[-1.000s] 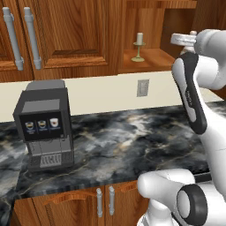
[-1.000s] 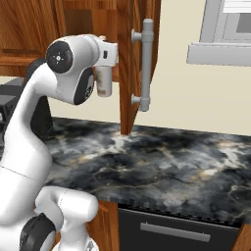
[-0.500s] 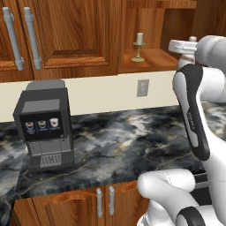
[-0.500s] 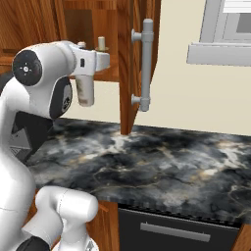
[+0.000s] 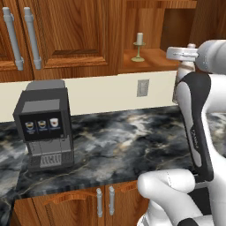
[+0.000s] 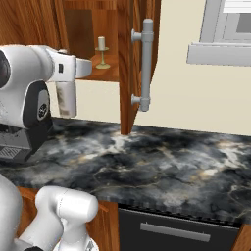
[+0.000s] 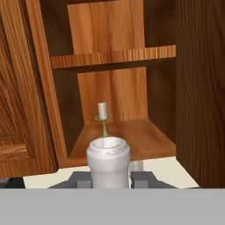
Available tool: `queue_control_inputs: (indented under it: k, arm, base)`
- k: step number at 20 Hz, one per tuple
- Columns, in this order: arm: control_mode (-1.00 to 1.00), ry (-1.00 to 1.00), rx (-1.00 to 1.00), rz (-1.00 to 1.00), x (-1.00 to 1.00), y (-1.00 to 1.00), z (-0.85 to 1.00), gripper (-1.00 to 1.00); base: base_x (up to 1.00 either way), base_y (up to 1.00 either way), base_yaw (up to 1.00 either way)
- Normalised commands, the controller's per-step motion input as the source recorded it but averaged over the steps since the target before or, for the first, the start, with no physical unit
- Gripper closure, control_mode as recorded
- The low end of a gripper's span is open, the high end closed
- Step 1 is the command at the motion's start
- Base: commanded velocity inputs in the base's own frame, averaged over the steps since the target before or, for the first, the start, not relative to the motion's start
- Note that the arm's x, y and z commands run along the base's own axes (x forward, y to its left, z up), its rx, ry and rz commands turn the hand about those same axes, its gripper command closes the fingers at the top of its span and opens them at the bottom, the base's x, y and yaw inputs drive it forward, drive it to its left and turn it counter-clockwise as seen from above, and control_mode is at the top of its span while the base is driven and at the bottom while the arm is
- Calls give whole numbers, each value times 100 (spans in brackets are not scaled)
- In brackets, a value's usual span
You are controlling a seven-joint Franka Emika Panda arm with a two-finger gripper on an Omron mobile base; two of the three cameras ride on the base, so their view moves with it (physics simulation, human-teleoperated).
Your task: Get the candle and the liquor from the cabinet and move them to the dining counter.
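Gripper (image 7: 111, 175) clenched on liquor (image 7: 108, 161), outside open cabinet (image 7: 116, 57). Candle (image 5: 139, 46) upright on bottom shelf, at 12 o'clock beyond bottle. Marbled worktop (image 5: 123, 141) below, coffee machine (image 5: 44, 123) at 9 o'clock.

A black and grey coffee machine (image 5: 44, 123) stands on a marbled worktop (image 5: 119, 141). A wall outlet (image 5: 142, 87) sits behind. A window sill (image 6: 220, 53) shows at right.
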Motion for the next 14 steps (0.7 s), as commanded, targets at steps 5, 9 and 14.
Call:
queue_control_inputs:
  k: [5, 9, 14]
  arm:
    - [-100, 9, 0, 3, -40, 0, 0, 100]
    - [-100, 7, -2, 6, -34, 0, -6, 100]
    - [-100, 3, -2, 4, -25, 0, -12, 100]
  base:
    - [0, 0, 0]
    - [0, 0, 0]
    - [0, 0, 0]
